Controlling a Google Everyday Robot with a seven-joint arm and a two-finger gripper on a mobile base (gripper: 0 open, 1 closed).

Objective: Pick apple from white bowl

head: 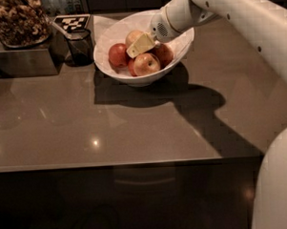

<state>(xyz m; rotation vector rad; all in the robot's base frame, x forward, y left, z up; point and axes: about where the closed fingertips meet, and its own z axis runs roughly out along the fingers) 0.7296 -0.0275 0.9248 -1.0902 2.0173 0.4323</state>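
Note:
The white bowl [181, 48] stands at the back middle of the brown counter and holds several apples. The pale yellow-gold apple [133, 36] lies at the back of the pile, partly hidden by my gripper. A redder apple [117, 54] lies to the left, a blushed one [147, 64] in front and a dark red one [164, 53] to the right. My gripper [139, 45] reaches in from the right over the bowl. Its pale yellow tip lies on top of the apples, right against the pale one.
A small dark glass cup [79, 44] stands just left of the bowl. Behind it lies a black-and-white tag card [71, 21]. A metal box with a tray of brown snacks [16, 24] fills the back left. My arm [239, 16] crosses the back right.

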